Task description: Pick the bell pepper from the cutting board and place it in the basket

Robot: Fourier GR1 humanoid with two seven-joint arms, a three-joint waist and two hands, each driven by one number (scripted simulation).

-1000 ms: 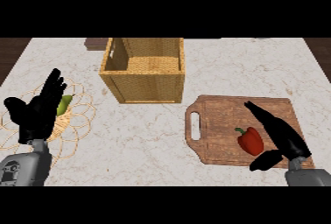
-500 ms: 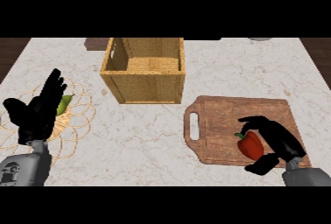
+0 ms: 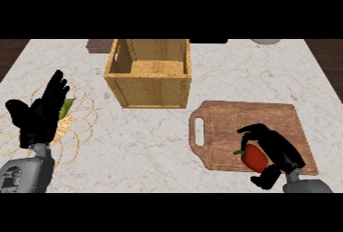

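1. Right hand [image 3: 273, 147]: fingers and thumb curled round the red bell pepper [image 3: 254, 157], which lies on the cutting board [image 3: 249, 118].
2. Advice: secure the enclosing grasp before lifting straight up.
3. Basket [image 3: 150, 72]: well ahead and leftward; carry above its rim.
4. Left hand [image 3: 41, 114]: open, resting.

Counter [image 3: 154, 149]: pale marble top. Directly on it: wicker basket [image 3: 149, 93] upper centre, wooden cutting board [image 3: 268, 120] lower right, wire trivet [image 3: 79, 124] at left edge, dark block [image 3: 98, 45] top left.
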